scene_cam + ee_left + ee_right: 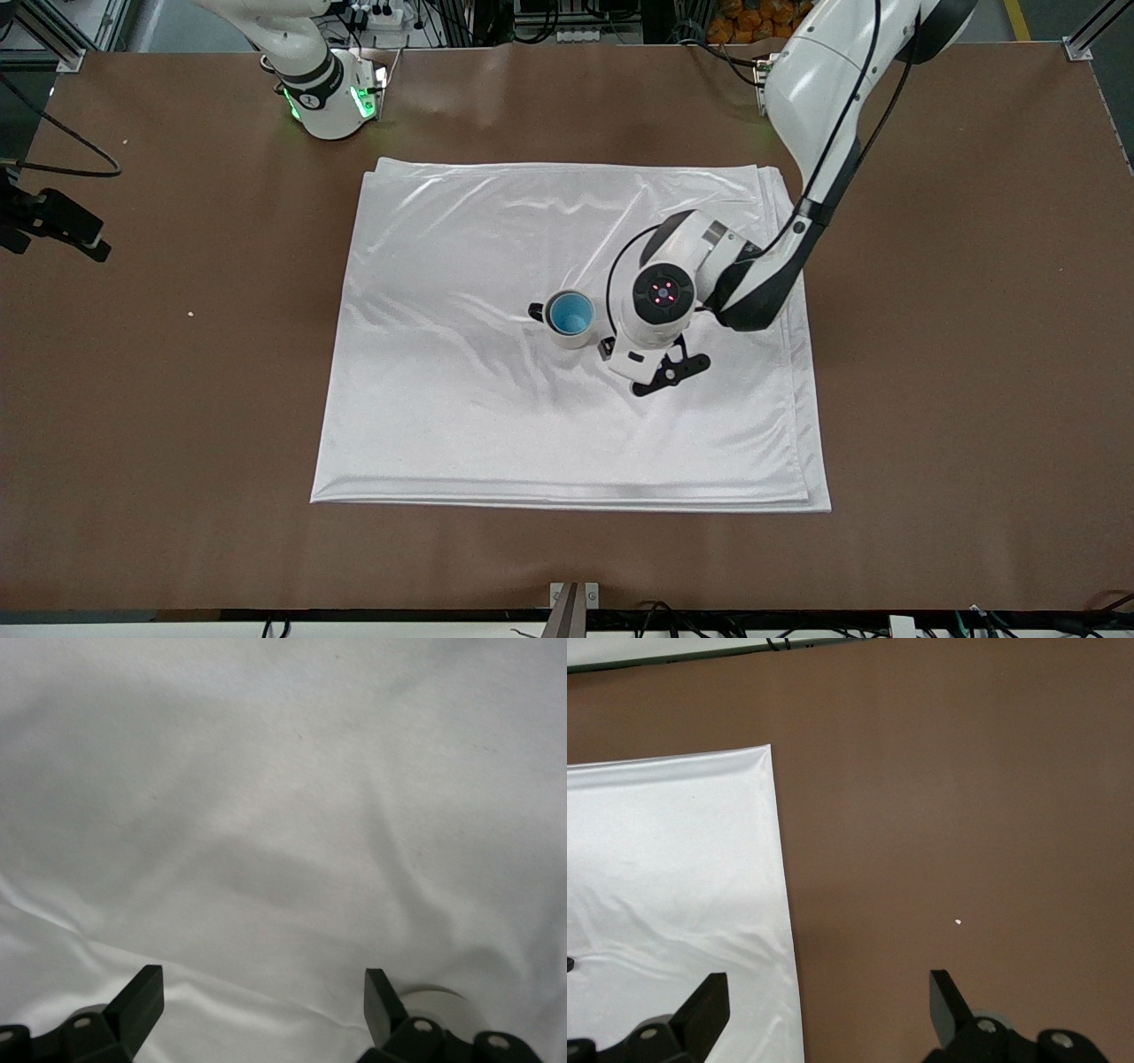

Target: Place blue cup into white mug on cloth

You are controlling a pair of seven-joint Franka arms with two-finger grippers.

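Note:
The blue cup (570, 311) stands inside the white mug (568, 337), which sits upright near the middle of the cloth (461, 408); the mug's black handle (536, 311) points toward the right arm's end. My left hand (660, 301) hovers over the cloth right beside the mug, toward the left arm's end. The left gripper (264, 988) is open, with only white cloth (283, 815) between its fingers. My right gripper (828, 992) is open too, held over the cloth's edge (775, 859) and the bare table; it shows at the left edge of the front view.
The brown table (957, 372) surrounds the cloth on every side. The black device with a cable (53, 226) at the right arm's end is my right gripper, held high above the table. The right arm's base (328, 89) stands at the table's edge farthest from the front camera.

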